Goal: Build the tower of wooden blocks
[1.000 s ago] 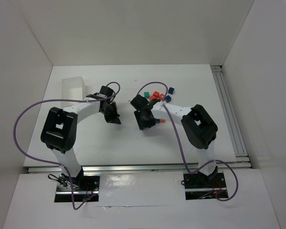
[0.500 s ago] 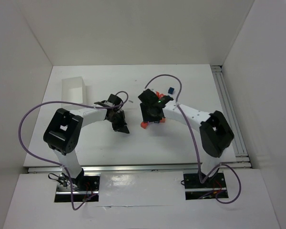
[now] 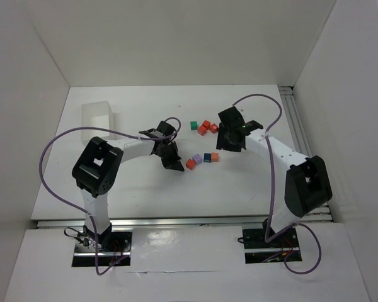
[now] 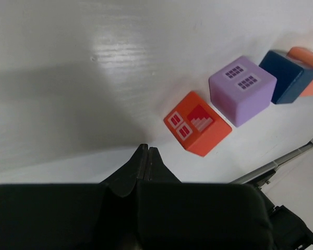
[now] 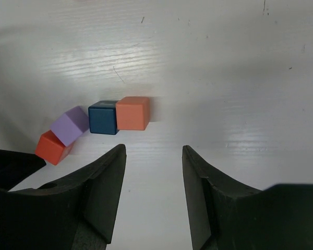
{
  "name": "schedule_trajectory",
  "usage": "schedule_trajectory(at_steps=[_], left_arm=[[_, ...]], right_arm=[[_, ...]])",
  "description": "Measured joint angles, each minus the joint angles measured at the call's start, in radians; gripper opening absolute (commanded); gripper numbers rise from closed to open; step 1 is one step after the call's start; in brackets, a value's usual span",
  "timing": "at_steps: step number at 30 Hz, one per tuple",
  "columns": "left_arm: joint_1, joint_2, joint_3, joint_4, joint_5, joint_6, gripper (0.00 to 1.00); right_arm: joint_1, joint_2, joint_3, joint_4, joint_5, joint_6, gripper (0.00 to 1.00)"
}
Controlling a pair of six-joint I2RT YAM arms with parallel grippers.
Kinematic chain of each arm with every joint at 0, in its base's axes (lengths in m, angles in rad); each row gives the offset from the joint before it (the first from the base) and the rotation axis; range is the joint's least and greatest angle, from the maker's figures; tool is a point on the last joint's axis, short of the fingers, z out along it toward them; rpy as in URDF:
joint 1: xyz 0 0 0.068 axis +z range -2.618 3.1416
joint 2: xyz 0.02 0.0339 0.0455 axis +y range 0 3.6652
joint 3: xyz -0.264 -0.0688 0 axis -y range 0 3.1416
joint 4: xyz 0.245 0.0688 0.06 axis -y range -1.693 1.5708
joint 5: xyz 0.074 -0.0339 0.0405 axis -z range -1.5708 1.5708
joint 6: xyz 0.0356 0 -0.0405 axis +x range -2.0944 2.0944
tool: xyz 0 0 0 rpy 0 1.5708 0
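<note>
Notes from the remote station. I am seeing four wood blocks lying in a curved row on the table [image 3: 138,189], all in one layer, each touching or nearly touching its neighbour. From the left arm's end the order is running red block [image 4: 197,124], purple block [image 4: 242,90], dark blue block [image 4: 288,76], orange block [image 4: 308,62]. The red and purple ones are showing printed window and stair marks on their upper faces.

The left gripper [image 4: 144,151] is sitting low at the table, its fingers pressed together with nothing between them. Its tip is pointing at the near corner of the red block, just beside it, with a sliver of table showing between.

The right gripper [image 5: 154,150] is hovering over the other end of the row with its fingers spread apart and empty. The orange block is lying ahead of the gap, apart from both fingers.

Farther back on the table, a teal cube [image 3: 193,125] is resting beside a small cluster of red-orange cubes [image 3: 206,124], well apart from the row. A white tray [image 3: 97,116] is standing at the far left.
</note>
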Motion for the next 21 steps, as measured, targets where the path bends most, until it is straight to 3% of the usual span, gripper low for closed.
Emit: schedule_trajectory(at_steps=[17,21], left_arm=[[0.0,0.077,0.082,0.002,0.008,-0.003,0.0],[0.0,0.091,0.107,-0.002,0.002,-0.003,0.0]], right_arm=[[-0.069,0.052,-0.026,0.02,-0.116,-0.028,0.55],[-0.087,0.084,-0.041,0.04,-0.144,-0.029,0.51]])
